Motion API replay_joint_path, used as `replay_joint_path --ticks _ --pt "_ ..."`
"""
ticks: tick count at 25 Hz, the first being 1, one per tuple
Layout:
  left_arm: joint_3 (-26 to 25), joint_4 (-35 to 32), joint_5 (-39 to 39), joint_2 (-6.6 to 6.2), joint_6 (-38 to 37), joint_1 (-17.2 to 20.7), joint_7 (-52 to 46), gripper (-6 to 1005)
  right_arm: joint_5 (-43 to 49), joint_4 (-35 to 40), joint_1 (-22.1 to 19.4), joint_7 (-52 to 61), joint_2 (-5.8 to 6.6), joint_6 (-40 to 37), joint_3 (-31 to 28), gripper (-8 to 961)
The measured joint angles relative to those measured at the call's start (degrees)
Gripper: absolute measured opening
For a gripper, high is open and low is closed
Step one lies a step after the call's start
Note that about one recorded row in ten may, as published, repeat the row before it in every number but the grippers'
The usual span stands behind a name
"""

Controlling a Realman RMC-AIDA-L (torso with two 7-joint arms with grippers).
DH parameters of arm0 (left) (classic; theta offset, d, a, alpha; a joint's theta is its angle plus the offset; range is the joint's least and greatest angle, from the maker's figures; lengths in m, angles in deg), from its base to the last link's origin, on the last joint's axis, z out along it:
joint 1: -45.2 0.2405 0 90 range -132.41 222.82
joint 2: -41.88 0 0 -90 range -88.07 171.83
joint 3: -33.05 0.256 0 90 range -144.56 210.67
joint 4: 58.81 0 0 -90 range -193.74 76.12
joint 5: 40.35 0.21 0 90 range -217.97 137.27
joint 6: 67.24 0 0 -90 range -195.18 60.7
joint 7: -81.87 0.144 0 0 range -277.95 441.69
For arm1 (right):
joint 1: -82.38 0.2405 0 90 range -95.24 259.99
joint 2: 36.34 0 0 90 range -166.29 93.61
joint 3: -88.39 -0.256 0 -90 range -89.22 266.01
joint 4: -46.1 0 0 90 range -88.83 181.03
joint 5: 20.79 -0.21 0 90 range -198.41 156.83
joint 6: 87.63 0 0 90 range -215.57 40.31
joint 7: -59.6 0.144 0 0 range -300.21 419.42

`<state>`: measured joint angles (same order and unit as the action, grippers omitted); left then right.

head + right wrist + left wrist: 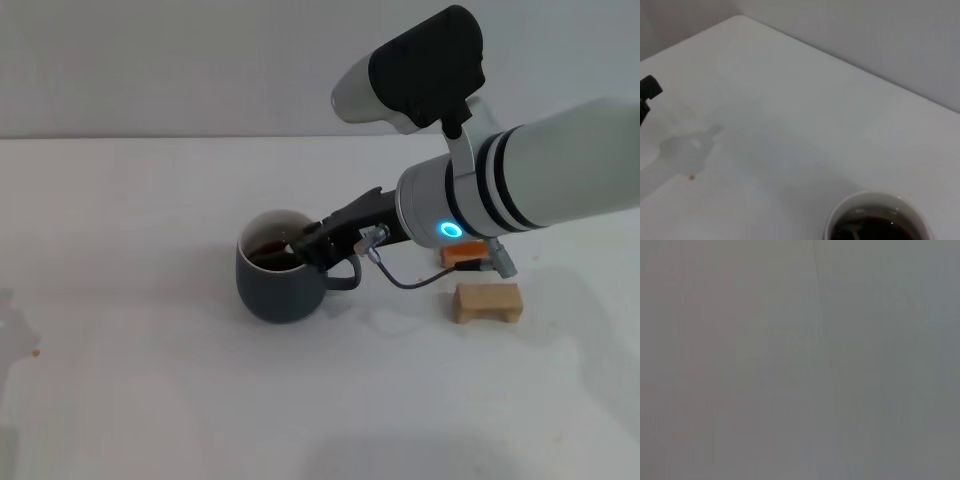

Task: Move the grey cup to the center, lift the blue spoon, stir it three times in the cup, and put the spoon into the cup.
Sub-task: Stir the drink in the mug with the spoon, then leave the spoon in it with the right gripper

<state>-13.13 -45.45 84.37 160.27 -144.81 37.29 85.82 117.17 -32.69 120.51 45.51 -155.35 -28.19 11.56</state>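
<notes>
Where the bench (150,400) lies nearest us in the head view, we see only its white top, with a small reddish-brown speck (36,351) near its left edge. Farther in stands the grey cup (281,268), upright, its white inside holding dark brown liquid (270,252) and its loop handle turned toward the right. Our right tool (306,246) reaches in from the right and sits at the cup's rim on the handle side, its black tip over the liquid — we cannot tell how far its fingers are spread, nor whether they have hold of anything. The blue spoon we cannot make out in any view. Right of the cup, well apart from it, a pale wooden block (487,301) rests on the bench, and just behind that an orange block (463,254) shows partly under the right arm (540,175). The right wrist view looks down on the cup's rim and liquid, with bare bench and a faint shadow beyond. Our left wrist view shows only flat grey — the left tool is out of sight.
</notes>
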Motion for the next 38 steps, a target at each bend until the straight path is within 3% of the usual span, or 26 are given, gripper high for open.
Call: replay_joint_path --ticks 10,23,38 --pt "-0.05 0.0 -0.01 -0.01 -0.03 0.07 0.0 -2 1.91 0.74 -0.65 -0.95 0.24 0.19 -3.72 162" --pt "0.22 0.0 0.09 0.06 0.0 -0.47 0.0 -2 -0.68 -2.49 -2.39 -1.01 0.0 4.73 -3.37 162" --pt "0.31 0.79 0.32 0.09 -0.56 0.44 0.0 -1 -1.73 1.31 0.82 -1.93 0.04 -0.51 -1.43 161"
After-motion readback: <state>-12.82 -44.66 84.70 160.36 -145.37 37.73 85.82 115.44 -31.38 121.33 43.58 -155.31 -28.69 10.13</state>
